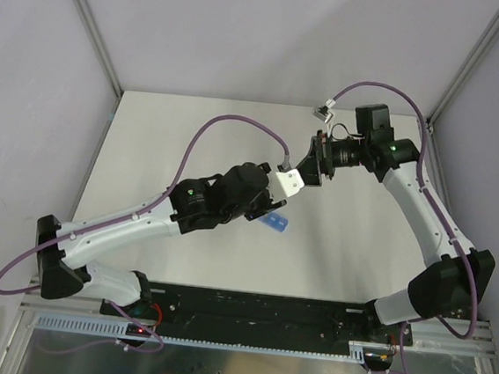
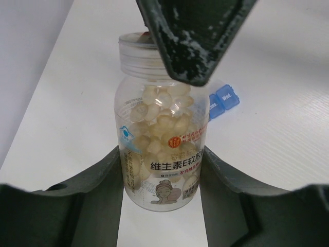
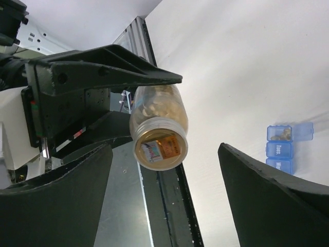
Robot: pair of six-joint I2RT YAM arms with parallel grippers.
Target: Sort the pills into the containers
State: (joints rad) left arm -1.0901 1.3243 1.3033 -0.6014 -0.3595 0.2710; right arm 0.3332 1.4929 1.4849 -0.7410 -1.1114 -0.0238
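Bare white table [image 1: 193,129] spreads wide around both of your grippers, its walled edges well off. Your left gripper [image 2: 160,154] clamps the capped bottle [image 2: 162,128], full of pale capsules [image 2: 157,110]. Your right gripper [image 3: 165,149] gapes wide, the cap between its fingers. The light-blue pill box [image 3: 281,150] lies just beside the left gripper, one compartment [image 3: 289,132] open with a few pills [image 3: 280,136] inside.
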